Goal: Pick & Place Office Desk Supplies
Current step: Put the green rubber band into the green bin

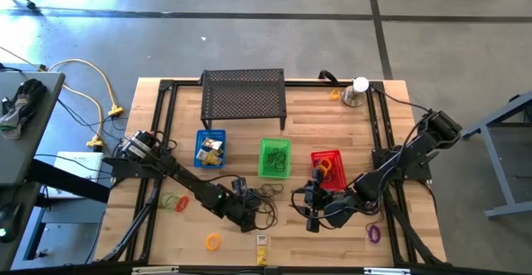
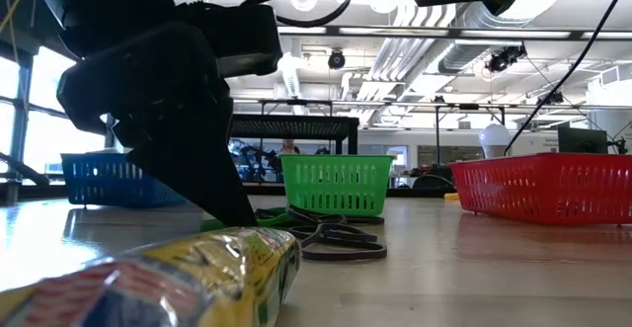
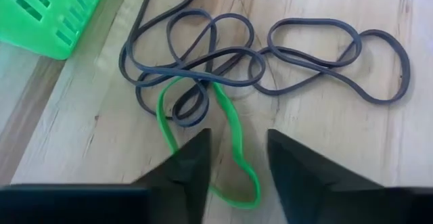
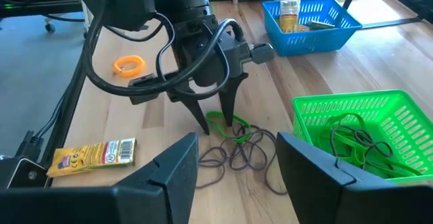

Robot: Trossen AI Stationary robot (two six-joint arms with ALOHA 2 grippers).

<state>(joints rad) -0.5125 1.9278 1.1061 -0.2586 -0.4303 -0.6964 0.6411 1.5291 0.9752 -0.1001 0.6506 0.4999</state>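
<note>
The task looks partly done. The blue basket (image 1: 210,149) already holds some yellow packets, the green basket (image 1: 275,158) holds green and dark loops, and the red basket (image 1: 327,165) holds orange ones. Several things are left on the table (image 1: 332,117): an orange loop (image 1: 214,241), a yellow packet (image 1: 262,242), a purple loop (image 1: 374,233), a loop pair (image 1: 174,201) at the left, and a pile of dark loops (image 3: 270,55).

The left gripper (image 3: 237,160) is down at the near edge of this pile. Its fingers are apart, not clenched, and a green loop (image 3: 226,153) lies on the wood between them, one strand passing through the gap. The right gripper (image 4: 237,160) hovers just to the right with its fingers released and empty.
</note>
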